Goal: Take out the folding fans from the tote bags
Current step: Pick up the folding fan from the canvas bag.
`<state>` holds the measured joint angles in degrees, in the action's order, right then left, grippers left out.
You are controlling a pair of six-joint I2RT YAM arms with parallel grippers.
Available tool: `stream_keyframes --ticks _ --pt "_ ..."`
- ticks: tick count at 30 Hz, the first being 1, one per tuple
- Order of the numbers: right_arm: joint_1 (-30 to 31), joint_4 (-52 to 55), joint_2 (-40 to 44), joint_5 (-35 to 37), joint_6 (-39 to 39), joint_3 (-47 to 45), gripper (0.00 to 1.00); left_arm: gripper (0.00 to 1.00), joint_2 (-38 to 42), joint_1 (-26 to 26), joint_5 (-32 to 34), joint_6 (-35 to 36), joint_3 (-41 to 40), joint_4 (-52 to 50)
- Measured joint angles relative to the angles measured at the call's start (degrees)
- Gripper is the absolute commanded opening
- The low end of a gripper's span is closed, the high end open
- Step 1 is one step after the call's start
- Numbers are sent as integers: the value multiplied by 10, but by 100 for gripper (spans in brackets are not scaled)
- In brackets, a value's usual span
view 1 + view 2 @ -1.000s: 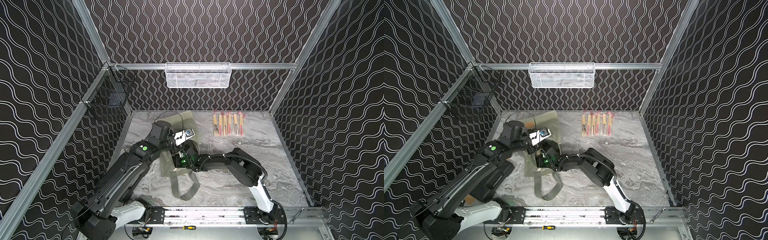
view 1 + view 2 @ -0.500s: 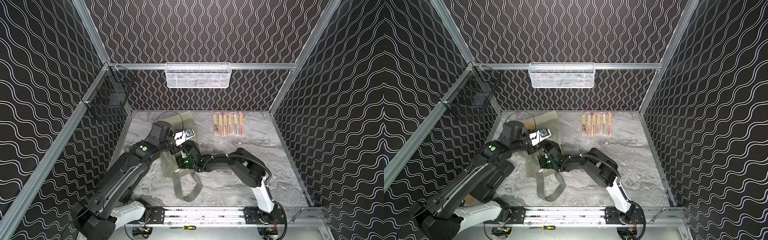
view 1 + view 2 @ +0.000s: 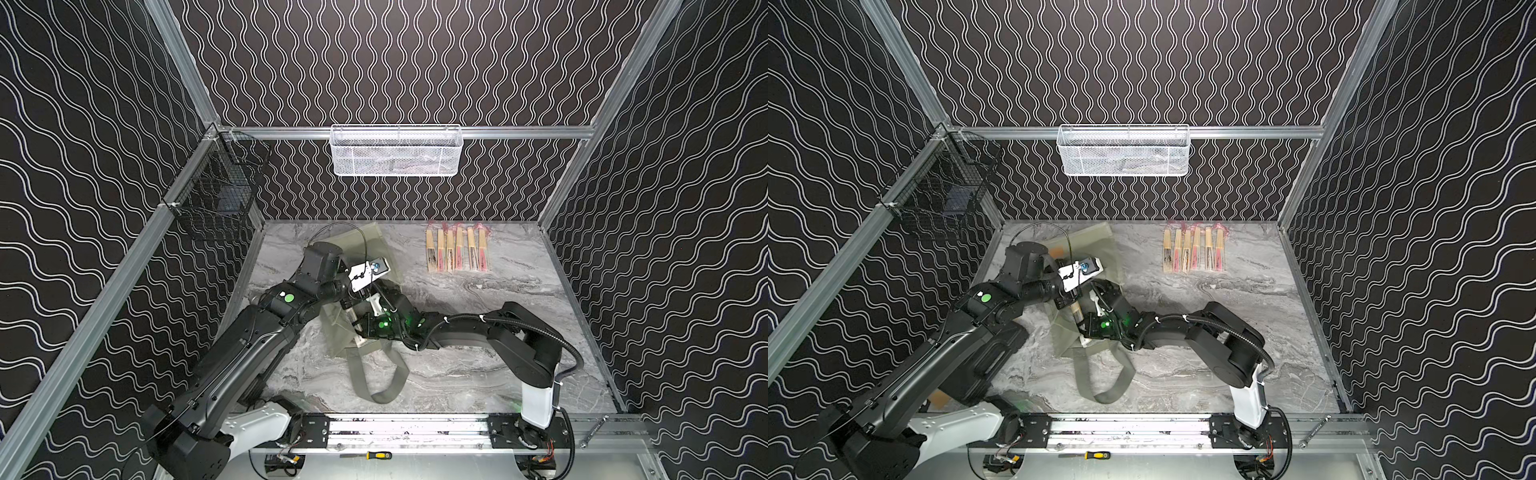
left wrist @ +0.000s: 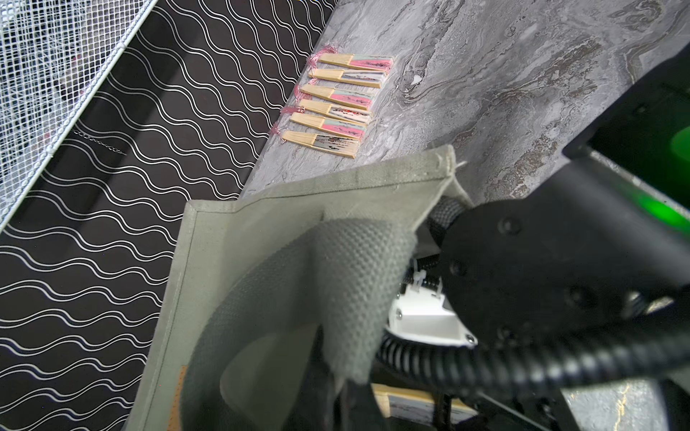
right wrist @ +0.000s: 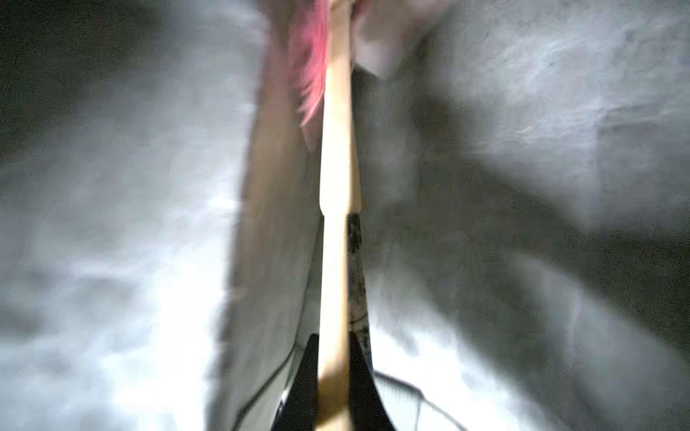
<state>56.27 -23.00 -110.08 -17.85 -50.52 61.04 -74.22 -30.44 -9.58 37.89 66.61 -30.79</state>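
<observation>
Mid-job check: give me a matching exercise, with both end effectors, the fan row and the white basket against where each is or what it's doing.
1 left end effector
2 right end effector
3 fan row
4 white basket

a hung on the back rail
b closed on a fan inside the tote
c flat on the table
d holding the tote's strap

Pairs: 1-d, 2-b, 3-c, 4-a

A robotics lab test cell: aluminium framing point(image 3: 519, 132) and black wave-patterned wall panels point(image 3: 395, 62) box in a marble-look desk point(image 3: 478, 374). The left arm point(image 3: 249, 353) and right arm point(image 3: 478, 332) stand on a rail point(image 3: 407, 428) at the desk's front edge, a screwdriver point(image 3: 368, 455) just beyond.
</observation>
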Motion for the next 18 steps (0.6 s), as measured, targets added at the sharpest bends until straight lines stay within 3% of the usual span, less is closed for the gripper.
stream_keyframes --ticks 8,18 --pt "6 -6 66 -10 3 -59 11 0 -2 -2 0 0 -2 0" --pt "12 84 176 -10 65 -129 11 0 -2 -2 0 0 -3 0"
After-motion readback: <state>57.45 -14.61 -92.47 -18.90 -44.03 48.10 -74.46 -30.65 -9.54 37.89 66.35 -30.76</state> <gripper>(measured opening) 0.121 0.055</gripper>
